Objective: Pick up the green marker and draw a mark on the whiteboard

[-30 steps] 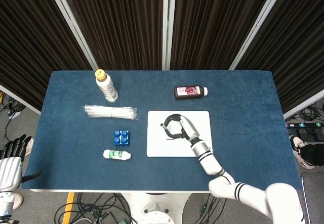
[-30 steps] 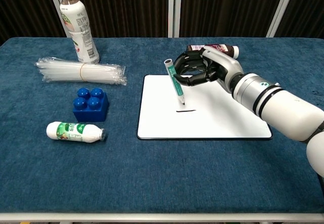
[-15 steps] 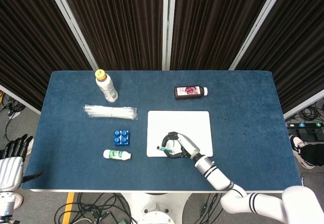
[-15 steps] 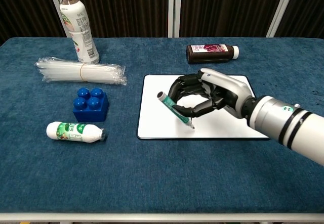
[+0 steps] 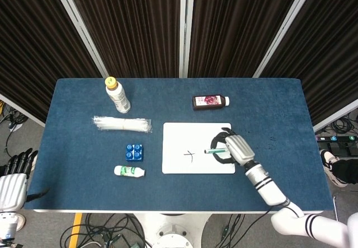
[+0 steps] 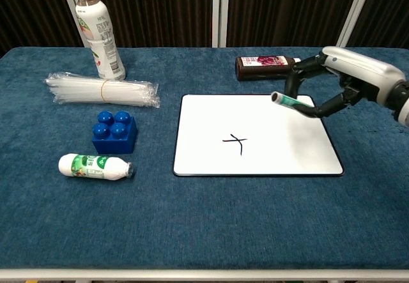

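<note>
No label or print is legible anywhere.

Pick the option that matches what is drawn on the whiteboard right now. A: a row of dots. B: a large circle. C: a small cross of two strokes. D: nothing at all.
C: the whiteboard shows a small cross mark near its middle, while the right hand holds the green marker off to the side.

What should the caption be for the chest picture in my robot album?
The right hand holds the green marker beside a whiteboard bearing a cross mark.
</note>
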Action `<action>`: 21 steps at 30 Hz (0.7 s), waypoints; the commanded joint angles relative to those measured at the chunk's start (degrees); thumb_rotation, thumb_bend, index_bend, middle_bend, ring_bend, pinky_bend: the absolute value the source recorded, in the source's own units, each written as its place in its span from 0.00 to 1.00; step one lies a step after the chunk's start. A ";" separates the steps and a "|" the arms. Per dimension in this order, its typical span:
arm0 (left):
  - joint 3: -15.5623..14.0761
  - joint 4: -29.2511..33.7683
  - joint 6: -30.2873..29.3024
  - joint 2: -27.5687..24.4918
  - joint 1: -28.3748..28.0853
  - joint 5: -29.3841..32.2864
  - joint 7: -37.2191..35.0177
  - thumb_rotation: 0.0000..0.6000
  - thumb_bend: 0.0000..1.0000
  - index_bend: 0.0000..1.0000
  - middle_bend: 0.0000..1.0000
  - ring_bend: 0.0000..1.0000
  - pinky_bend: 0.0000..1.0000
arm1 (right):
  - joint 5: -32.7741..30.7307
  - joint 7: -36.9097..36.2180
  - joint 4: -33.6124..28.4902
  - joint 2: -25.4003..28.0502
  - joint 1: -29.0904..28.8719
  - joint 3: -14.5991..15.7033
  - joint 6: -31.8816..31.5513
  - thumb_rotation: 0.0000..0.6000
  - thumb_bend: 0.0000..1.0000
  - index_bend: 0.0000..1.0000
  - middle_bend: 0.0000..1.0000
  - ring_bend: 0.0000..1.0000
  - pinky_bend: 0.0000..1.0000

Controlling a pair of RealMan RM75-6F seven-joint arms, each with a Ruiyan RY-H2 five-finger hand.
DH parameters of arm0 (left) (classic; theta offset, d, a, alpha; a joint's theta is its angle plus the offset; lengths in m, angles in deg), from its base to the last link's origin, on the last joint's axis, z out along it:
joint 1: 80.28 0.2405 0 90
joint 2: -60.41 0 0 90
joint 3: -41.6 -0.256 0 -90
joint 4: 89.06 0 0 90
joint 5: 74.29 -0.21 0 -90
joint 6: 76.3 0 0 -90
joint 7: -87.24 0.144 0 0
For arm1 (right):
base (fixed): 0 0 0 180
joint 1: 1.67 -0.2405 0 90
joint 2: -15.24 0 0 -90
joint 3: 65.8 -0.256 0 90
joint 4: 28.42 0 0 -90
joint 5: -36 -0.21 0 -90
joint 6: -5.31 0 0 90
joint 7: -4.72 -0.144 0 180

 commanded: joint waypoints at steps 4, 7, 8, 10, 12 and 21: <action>0.03 0.76 0.35 -0.32 -0.25 0.07 0.69 1.00 0.00 0.03 0.00 0.00 0.00 | -5.52 27.97 3.62 5.15 -0.15 2.40 4.98 1.00 0.44 0.60 0.50 0.20 0.05; 0.03 1.23 0.49 -0.53 -0.27 0.25 1.10 1.00 0.00 0.03 0.00 0.00 0.00 | -6.73 30.16 6.51 3.28 -0.07 2.80 5.92 1.00 0.43 0.59 0.49 0.18 0.05; 0.01 1.35 0.55 -0.60 -0.25 0.33 1.20 1.00 0.00 0.03 0.00 0.00 0.00 | -6.79 30.60 7.63 2.65 -0.01 2.92 5.92 1.00 0.43 0.59 0.48 0.18 0.04; -0.02 1.57 0.75 -0.73 -0.28 0.49 1.43 1.00 0.00 0.03 0.00 0.00 0.00 | -6.88 31.68 10.30 1.26 0.09 3.34 6.15 1.00 0.43 0.58 0.48 0.18 0.04; -0.01 1.76 0.95 -0.80 -0.36 0.62 1.68 1.00 0.00 0.03 0.00 0.00 0.00 | -6.91 32.59 12.32 0.17 0.13 3.80 6.66 1.00 0.44 0.56 0.46 0.16 0.03; 0.19 2.14 1.28 -0.81 -0.83 0.58 2.12 1.00 0.00 0.03 0.00 0.00 0.00 | -9.41 37.54 7.62 2.36 2.28 3.55 4.50 1.00 0.43 0.19 0.19 0.00 0.00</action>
